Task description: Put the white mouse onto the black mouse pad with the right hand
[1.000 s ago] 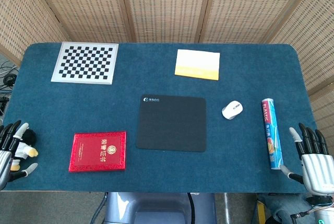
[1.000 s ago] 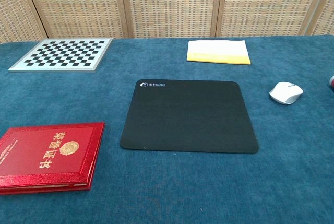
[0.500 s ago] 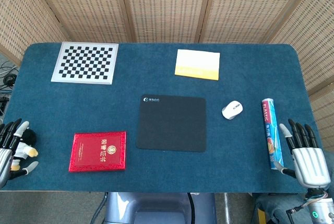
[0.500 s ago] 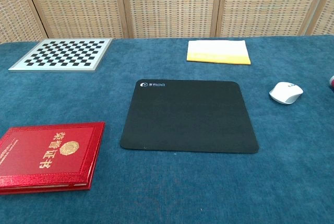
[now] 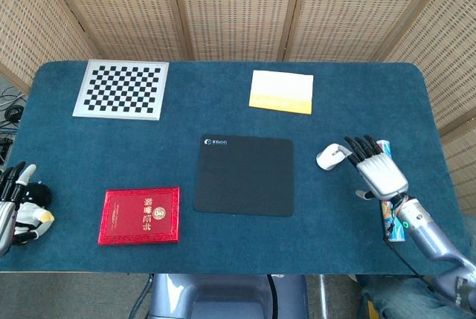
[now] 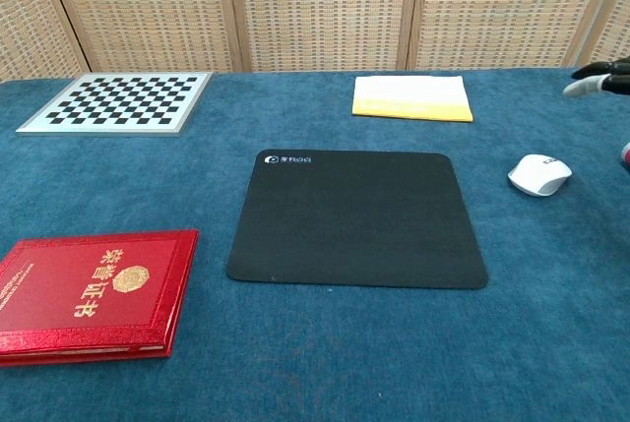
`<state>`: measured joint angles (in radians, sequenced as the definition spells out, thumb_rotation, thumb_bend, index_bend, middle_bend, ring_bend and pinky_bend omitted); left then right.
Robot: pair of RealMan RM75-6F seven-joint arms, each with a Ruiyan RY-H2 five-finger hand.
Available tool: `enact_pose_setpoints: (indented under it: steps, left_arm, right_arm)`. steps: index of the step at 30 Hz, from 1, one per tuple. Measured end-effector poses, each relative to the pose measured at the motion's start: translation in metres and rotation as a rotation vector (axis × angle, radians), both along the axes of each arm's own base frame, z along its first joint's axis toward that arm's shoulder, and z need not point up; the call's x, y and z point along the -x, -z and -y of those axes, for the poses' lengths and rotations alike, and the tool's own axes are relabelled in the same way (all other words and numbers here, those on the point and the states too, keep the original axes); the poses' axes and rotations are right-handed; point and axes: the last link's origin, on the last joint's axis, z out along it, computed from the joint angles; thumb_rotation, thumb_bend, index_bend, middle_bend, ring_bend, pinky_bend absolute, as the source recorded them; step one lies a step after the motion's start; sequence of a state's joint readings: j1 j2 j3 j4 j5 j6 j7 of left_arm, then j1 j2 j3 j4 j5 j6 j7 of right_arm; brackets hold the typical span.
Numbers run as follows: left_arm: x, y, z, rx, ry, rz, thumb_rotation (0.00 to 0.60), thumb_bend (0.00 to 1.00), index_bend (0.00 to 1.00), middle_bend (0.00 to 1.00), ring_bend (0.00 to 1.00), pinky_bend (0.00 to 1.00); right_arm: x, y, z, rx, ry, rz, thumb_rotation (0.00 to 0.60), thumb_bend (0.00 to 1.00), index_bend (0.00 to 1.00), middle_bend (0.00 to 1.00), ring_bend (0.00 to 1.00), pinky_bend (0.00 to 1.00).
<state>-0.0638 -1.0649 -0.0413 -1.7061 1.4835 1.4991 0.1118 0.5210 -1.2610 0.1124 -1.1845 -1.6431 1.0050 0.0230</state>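
Note:
The white mouse [image 5: 330, 157] [image 6: 538, 174] lies on the blue cloth to the right of the black mouse pad [image 5: 245, 175] [image 6: 357, 216]. My right hand [image 5: 375, 165] hovers just right of the mouse with fingers spread and nothing in it; its fingertips overlap the mouse's right edge in the head view. The chest view catches only its fingertips [image 6: 595, 80], at the right edge above the mouse. My left hand [image 5: 13, 209] hovers open at the table's front left corner.
A red booklet [image 5: 140, 215] lies left of the pad. A checkerboard [image 5: 122, 89] sits at the back left and a yellow-white folded cloth [image 5: 281, 91] behind the pad. A plastic-wrap roll [image 5: 387, 185] lies under the right arm. A small toy [image 5: 37, 207] sits by the left hand.
My right hand has come down from above the table's front right corner and travelled left and forward over the roll to the mouse. The left hand has slid slightly forward and left.

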Motion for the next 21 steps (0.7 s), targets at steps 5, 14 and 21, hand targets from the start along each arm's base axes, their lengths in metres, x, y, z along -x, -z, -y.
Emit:
enact_pose_setpoints:
  steps: [5, 14, 21]
  left_arm:
    - [0.007, 0.003, -0.007, -0.005, -0.047, -0.015, 0.6, 0.0, 0.0, 0.0, 0.0, 0.0]
    - [0.011, 0.011, -0.016, 0.01, -0.08, -0.039, 0.6, 0.0, 0.0, 0.0, 0.0, 0.0]
    - [0.014, 0.011, -0.021, 0.007, -0.097, -0.042, 0.6, 0.0, 0.0, 0.0, 0.0, 0.0]
  right_arm:
    - [0.002, 0.013, 0.035, -0.026, -0.055, -0.093, 0.6, 0.13, 0.1, 0.05, 0.0, 0.08]
    - [-0.01, 0.045, 0.068, -0.129, -0.124, -0.191, 0.6, 0.21, 0.12, 0.09, 0.0, 0.14]
    - [-0.017, 0.063, 0.077, -0.179, -0.151, -0.253, 0.6, 0.25, 0.13, 0.1, 0.0, 0.16]
